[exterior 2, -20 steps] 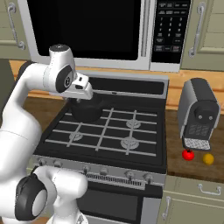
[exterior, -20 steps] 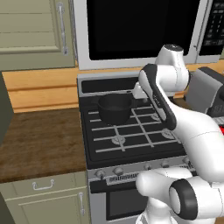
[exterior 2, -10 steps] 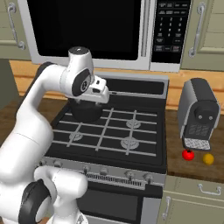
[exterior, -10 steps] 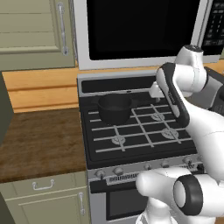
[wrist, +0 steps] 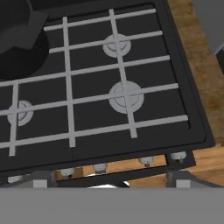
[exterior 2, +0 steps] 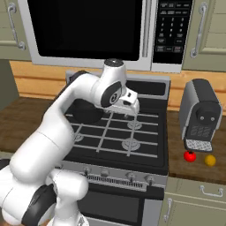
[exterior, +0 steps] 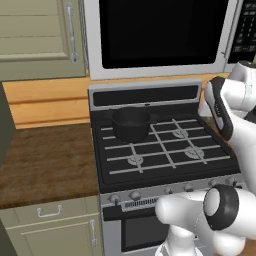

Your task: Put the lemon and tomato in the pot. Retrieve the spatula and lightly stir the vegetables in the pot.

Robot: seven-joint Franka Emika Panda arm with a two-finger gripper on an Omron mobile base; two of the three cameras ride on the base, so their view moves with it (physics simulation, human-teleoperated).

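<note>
stove [exterior 2: 115, 140] | tool [exterior 2: 129, 111] jaws spread, empty | tomato [exterior 2: 190, 156] well apart, counter

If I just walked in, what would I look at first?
Probably the big white robot arm reaching over the black stove, with its gripper open and holding nothing above the burners. Next you would spot the bright red tomato and the yellow lemon on the wooden counter, in front of the grey coffee machine. A black pot sits on the stove's back left burner.

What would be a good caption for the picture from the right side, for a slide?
White robot arm reaching over a black stove, open end effector empty, pot behind it, tomato and lemon waiting by the coffee machine.
</note>
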